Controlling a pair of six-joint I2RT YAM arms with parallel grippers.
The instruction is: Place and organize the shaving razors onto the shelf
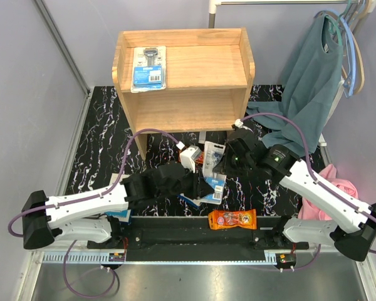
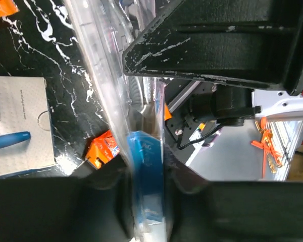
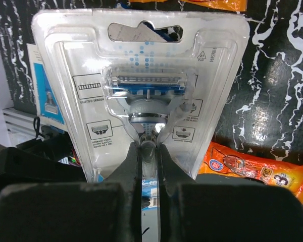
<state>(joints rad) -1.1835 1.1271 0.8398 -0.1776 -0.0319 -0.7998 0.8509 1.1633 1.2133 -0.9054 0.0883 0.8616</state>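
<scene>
We are pinching the clear blister razor pack [image 3: 141, 60] between our right fingers [image 3: 129, 166], which are pressing on its middle at the razor's handle and holding it upright above the bench [image 1: 100, 157], just in front of the shelf [image 1: 182, 110]. Our left fingers [image 2: 106, 201] are clamping the same pack's blue-carded edge. A second blister pack [image 1: 149, 69] is lying on the shelf's top tier, left side. An orange packet [image 1: 232, 219] is lying at the bench's near edge.
</scene>
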